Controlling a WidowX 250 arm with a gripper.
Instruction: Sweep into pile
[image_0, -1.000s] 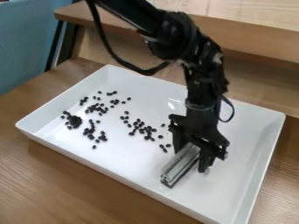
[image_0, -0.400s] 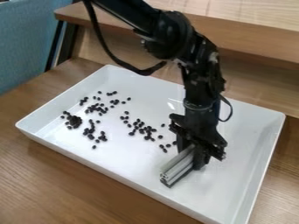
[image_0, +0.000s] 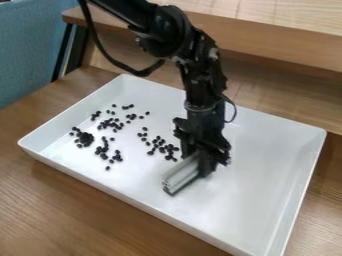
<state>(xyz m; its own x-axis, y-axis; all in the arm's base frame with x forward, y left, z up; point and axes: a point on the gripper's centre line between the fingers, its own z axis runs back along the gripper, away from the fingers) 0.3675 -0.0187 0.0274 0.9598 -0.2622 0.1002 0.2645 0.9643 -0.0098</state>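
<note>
Wood-grain bench (image_0: 73, 215) is supporting a white tray (image_0: 260, 175), inside which a grooved metal bar (image_0: 179, 179) is lying slantwise, with the end effector (image_0: 204, 169) clamping its rear portion. Beside the bar, toward image left, a loose group of dark beans (image_0: 161, 146) is sitting just ahead of its long side, while scattered beans (image_0: 110, 124) and a denser clump (image_0: 85, 138) are occupying the tray's left part. Judging by this layout, the gathering stroke is being performed, and the next move is calling for a low, level push leftward, driving the loose group toward the clump.
</note>
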